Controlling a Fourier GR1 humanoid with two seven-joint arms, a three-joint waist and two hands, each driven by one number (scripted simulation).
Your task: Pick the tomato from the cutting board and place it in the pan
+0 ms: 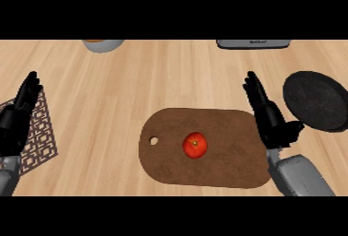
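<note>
A red tomato lies near the middle of a brown cutting board on the wooden counter. To the right, a dark round pan rests on the counter, partly cut off by the view's edge. My right hand is open with fingers straight, standing between the board's right edge and the pan, a short way right of the tomato and apart from it. My left hand is open at the far left edge, fingers up, resting.
A patterned mat lies under the left hand at the left edge. A grey bowl sits at the back left and a grey appliance at the back right. Bare wood spans the counter's middle.
</note>
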